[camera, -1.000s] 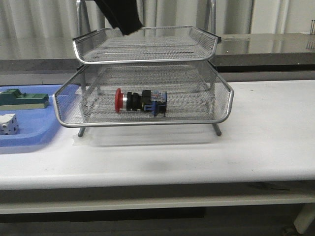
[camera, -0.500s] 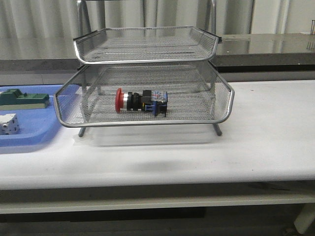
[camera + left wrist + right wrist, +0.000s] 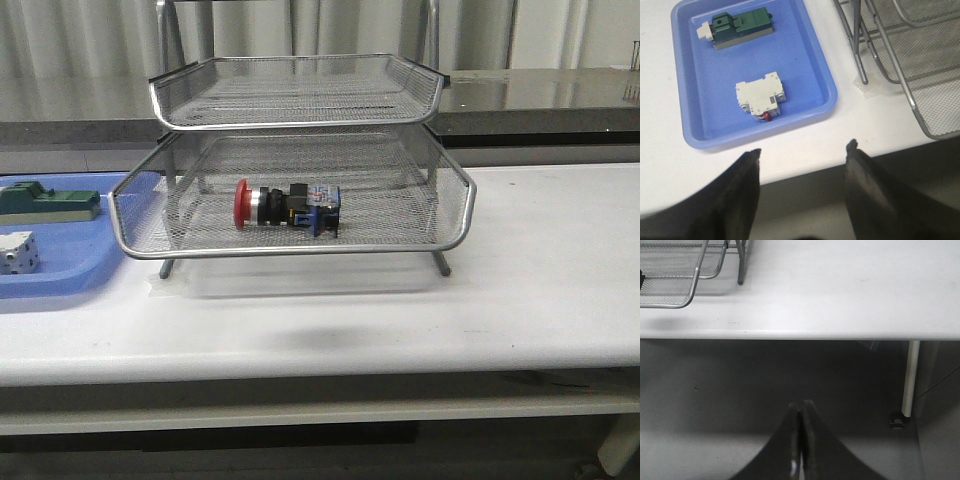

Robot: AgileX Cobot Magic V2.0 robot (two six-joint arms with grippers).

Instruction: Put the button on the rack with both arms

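Observation:
The button (image 3: 287,207), with red cap, black-and-silver body and blue block, lies on its side in the lower visible tier of the silver wire rack (image 3: 300,250). No gripper shows in the front view. My left gripper (image 3: 804,148) is open and empty, over the table's front edge near the blue tray; the rack's corner (image 3: 920,110) shows beside it. My right gripper (image 3: 801,403) is shut and empty, hanging in front of the table edge above the floor, with the rack's corner (image 3: 670,304) far off.
A shallow blue tray (image 3: 70,275) at the table's left holds a green block (image 3: 48,203) and a white block (image 3: 18,252); both show in the left wrist view, green block (image 3: 740,28) and white block (image 3: 761,95). A table leg (image 3: 910,375) stands at the right.
A black arm that was above the rack's top tier earlier has left the front view. The button and rack have not moved.

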